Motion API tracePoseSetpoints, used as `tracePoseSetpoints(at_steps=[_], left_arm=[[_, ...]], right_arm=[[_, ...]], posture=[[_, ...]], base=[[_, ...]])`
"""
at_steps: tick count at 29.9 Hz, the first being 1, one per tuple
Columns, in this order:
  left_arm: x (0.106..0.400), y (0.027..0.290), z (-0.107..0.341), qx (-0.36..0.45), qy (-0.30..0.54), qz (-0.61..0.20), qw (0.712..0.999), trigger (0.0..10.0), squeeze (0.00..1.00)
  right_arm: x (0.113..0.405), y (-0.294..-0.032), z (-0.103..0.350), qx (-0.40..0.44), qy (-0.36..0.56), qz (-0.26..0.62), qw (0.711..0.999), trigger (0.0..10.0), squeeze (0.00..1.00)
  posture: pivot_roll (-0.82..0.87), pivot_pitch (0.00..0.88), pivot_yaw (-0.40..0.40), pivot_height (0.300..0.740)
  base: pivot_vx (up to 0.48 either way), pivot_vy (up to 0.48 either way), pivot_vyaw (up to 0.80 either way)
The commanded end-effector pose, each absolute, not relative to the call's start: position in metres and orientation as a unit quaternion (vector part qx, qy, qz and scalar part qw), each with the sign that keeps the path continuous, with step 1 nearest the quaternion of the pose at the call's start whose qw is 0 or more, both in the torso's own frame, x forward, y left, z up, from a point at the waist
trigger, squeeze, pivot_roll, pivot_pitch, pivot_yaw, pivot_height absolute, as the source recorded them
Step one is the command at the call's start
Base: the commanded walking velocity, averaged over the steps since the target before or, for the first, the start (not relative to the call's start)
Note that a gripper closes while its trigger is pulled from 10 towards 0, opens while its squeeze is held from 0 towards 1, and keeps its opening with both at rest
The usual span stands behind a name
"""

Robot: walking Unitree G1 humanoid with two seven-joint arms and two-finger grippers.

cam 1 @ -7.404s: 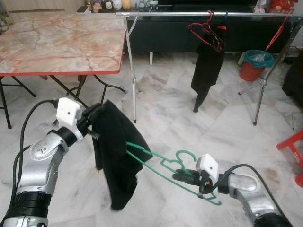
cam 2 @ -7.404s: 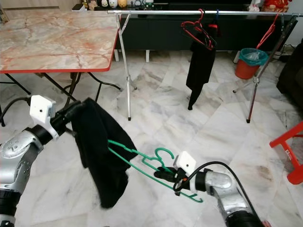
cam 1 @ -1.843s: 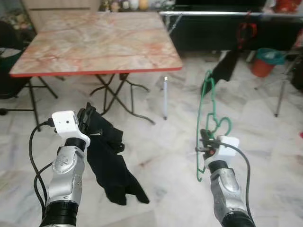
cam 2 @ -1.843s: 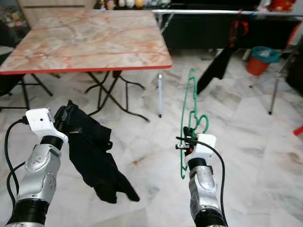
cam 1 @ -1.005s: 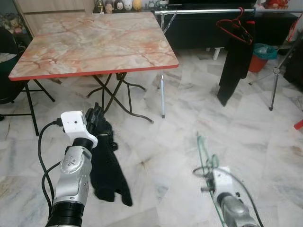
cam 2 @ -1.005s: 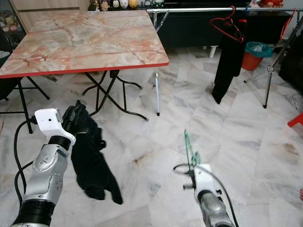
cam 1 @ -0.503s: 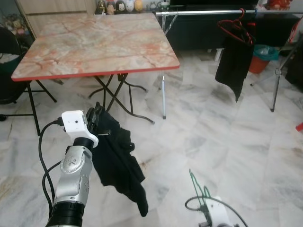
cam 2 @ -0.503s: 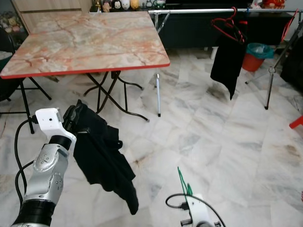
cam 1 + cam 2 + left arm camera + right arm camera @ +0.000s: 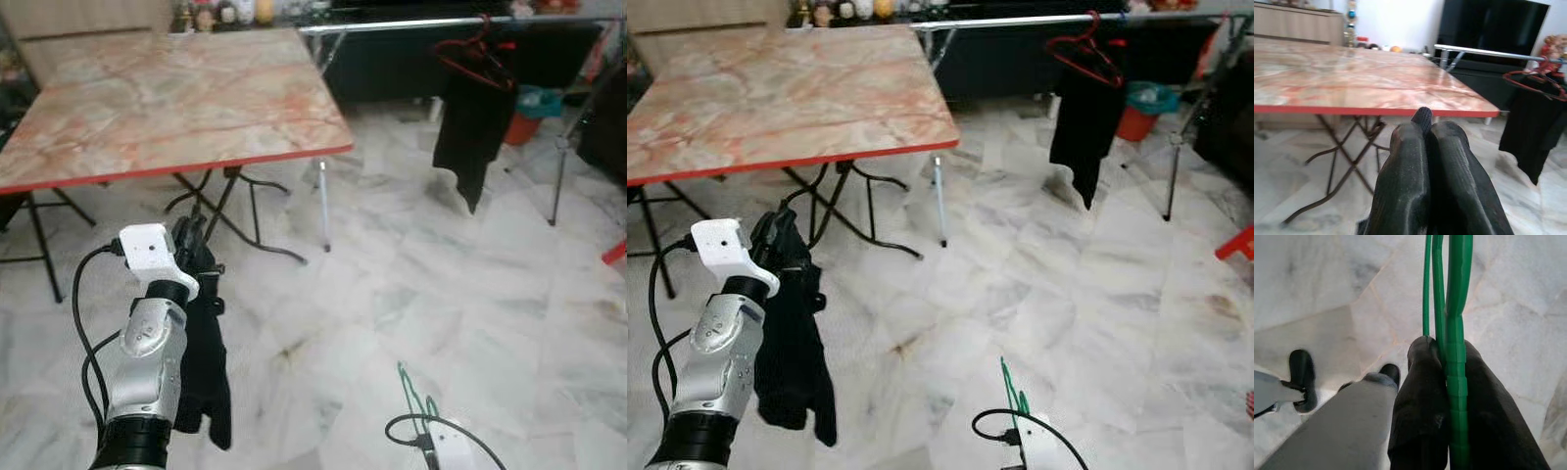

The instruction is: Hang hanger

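My left gripper (image 9: pixel 196 247) is raised at the left, shut on a black garment (image 9: pixel 208 377) that hangs straight down from it. In the left wrist view the two black fingers (image 9: pixel 1400 181) press together on the cloth (image 9: pixel 1423 117). My right gripper (image 9: pixel 1447 347) is low at the bottom edge, shut on a green hanger (image 9: pixel 1455 357) whose wire sticks up from it (image 9: pixel 411 390). Far ahead on the right stands the clothes rail (image 9: pixel 411 23), with a red hanger (image 9: pixel 475 57) and a black garment (image 9: pixel 468 132) on it.
A marble-topped folding table (image 9: pixel 167 98) with a red edge stands ahead on the left, its metal legs (image 9: pixel 230 201) beneath. A red bin (image 9: pixel 1138 110) and the rack's tripod leg (image 9: pixel 1169 171) are at the far right. White marble floor lies between me and the rail.
The black garment, flared out to the right half a second ago, has swung back to hang straight down. The right gripper stays low with the green hanger. The view has shifted slightly.
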State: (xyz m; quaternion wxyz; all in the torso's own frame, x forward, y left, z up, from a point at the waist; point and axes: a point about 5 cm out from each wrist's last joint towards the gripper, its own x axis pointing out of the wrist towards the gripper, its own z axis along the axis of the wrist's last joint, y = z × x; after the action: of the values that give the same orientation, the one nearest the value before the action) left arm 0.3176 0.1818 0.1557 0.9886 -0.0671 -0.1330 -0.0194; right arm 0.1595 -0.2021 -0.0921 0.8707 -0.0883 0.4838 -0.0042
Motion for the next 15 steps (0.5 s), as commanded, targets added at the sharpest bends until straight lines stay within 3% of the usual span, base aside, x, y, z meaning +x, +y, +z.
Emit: tracePoseSetpoints(at_steps=[1,15], left_arm=[[0.316,0.189,0.164,-0.054,-0.153,-0.010,0.987,10.0,0.00],[0.322,0.211,0.189,-0.047,-0.190,0.030,0.980,10.0,0.00]], right_arm=[[0.160,-0.200,-0.092,-0.087,0.484,-0.001,0.871,10.0,0.00],[0.157,-0.192,-0.095,-0.097,0.486,0.035,0.868,10.0,0.00]], posture=[[0.08,0.037,0.011,0.740],[0.08,0.059,0.007,0.740]], base=[[0.334,0.000,0.00],[0.336,0.000,0.05]])
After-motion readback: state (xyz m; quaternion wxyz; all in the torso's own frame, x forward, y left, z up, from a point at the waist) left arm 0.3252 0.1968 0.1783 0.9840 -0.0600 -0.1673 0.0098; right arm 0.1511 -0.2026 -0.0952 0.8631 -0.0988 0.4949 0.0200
